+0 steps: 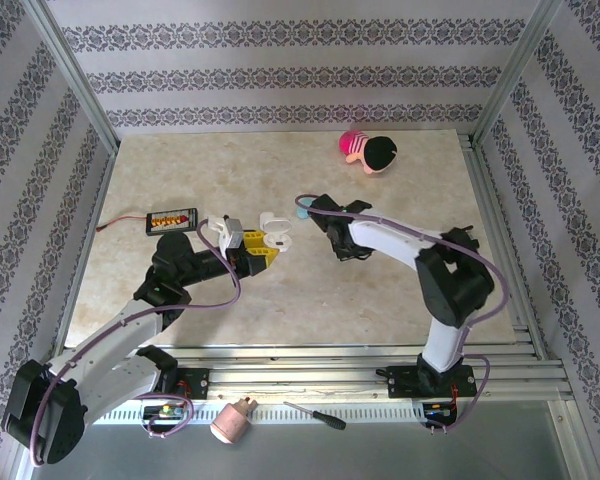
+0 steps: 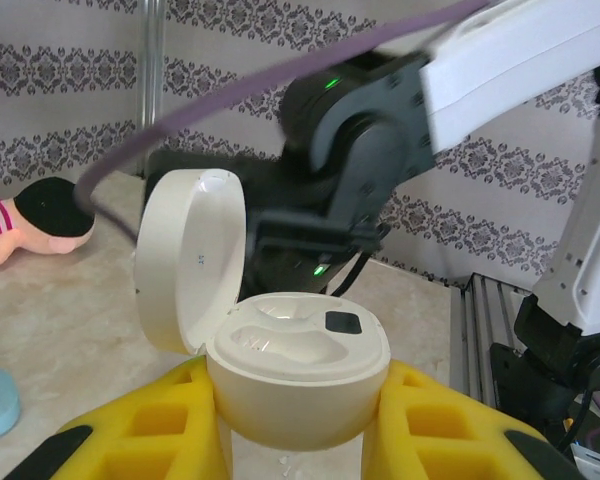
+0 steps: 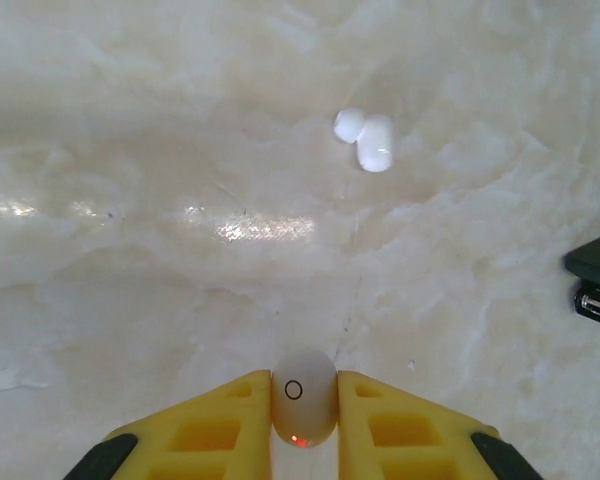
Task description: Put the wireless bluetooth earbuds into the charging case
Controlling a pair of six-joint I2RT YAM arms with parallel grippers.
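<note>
My left gripper is shut on the white charging case. Its yellow fingers press the case's two sides. The lid stands open to the left, and both moulded wells inside are bare. From above, the case sits just past the left gripper at mid-table. My right gripper is shut on one white earbud with a small red light, held a little above the table. One more white earbud lies on the table beyond it.
A light blue disc lies by the right wrist. Left of the case sit a white piece and a black device with orange dots. A pink plush toy lies at the back right. A screwdriver rests on the near rail.
</note>
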